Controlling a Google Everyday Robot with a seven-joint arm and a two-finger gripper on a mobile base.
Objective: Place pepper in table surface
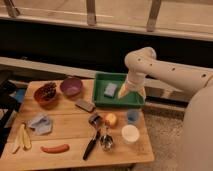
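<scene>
The gripper (131,90) is seen hanging over the right end of the green tray (117,105), its fingers spread and nothing held between them. From there the pepper (55,148) is found well apart, toward the near left corner of the desk (70,127) as viewed, beyond the tray's rim and past the black-handled utensil (90,145); it is laid flat on the wood, its long axis roughly along the near edge. A long diagonal reach would be called for, with the fingers closed across the pepper's narrow width.
</scene>
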